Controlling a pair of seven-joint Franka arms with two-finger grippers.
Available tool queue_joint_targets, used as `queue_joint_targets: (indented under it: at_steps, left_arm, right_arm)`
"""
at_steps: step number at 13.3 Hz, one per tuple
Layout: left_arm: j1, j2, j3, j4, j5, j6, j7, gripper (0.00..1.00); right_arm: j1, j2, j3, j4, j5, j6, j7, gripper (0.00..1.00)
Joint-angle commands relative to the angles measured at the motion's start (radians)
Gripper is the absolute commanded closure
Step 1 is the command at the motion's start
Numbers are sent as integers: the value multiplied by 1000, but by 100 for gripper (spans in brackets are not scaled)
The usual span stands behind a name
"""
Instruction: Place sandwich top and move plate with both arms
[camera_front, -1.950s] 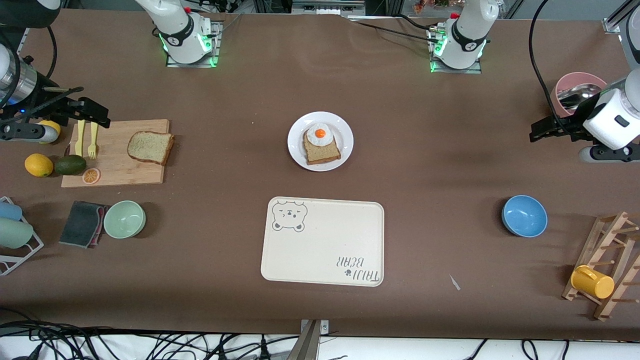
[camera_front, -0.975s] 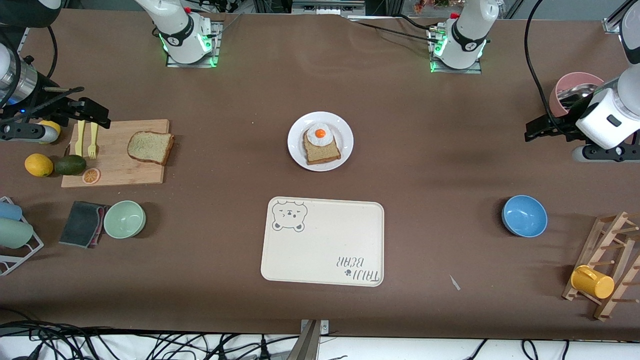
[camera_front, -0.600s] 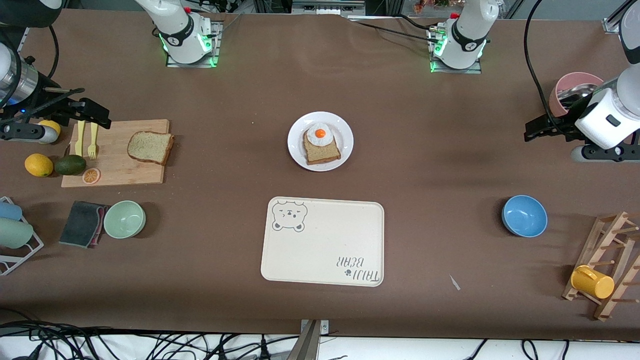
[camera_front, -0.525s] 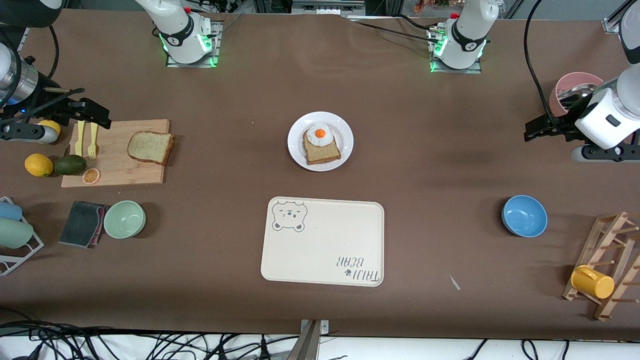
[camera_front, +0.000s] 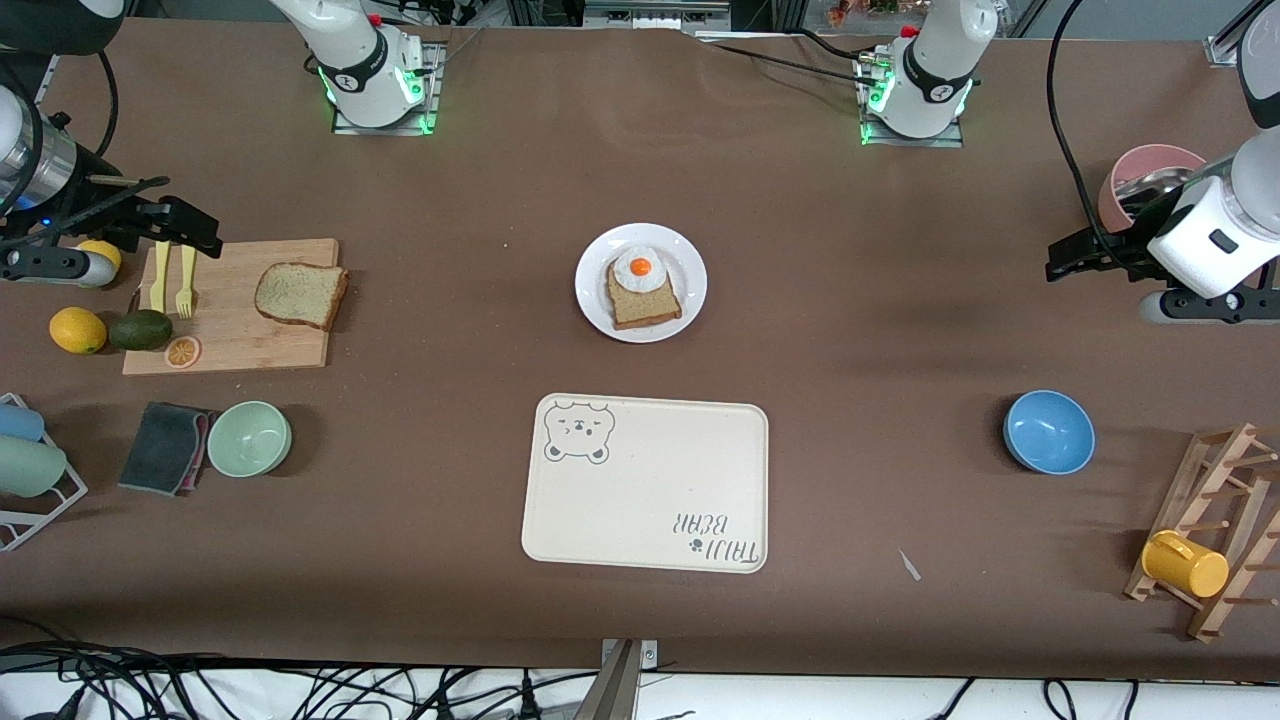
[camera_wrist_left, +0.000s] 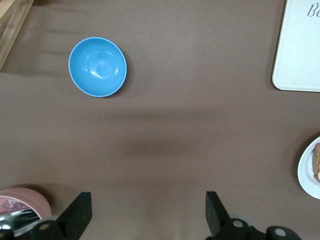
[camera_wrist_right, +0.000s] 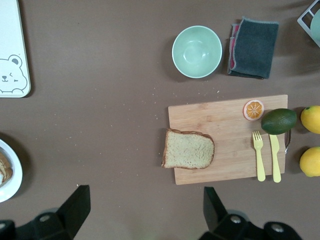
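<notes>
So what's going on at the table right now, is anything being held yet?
Nothing is held. The sandwich top lies on the cutting board, and the plate with the egg-topped slice sits mid-table. The right hand hangs open over the board's edge near the fork; the left hand hangs open beside the pink bowl.

"TAIJI BEAR" printed on the tray (camera_front: 650, 480)

table (camera_front: 860, 330): brown | on it: plate (camera_front: 690, 300), tray (camera_front: 645, 500), cutting board (camera_front: 235, 340), blue bowl (camera_front: 1048, 432), green bowl (camera_front: 249, 438)
</notes>
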Motion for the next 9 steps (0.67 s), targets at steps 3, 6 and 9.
queue_joint_targets:
  at_steps: [3,6,9]
  left_arm:
    - [5,6,1,20,-7,-22,0,0]
    - [0,12,1,20,-13,1,-5,0]
    - [5,3,1,4,-13,6,-3,0]
  right_arm:
    - [10,9,-4,26,-14,-8,13,0]
    - [10,7,-3,17,-16,-11,24,0]
    - [12,6,5,-37,-19,27,29,0]
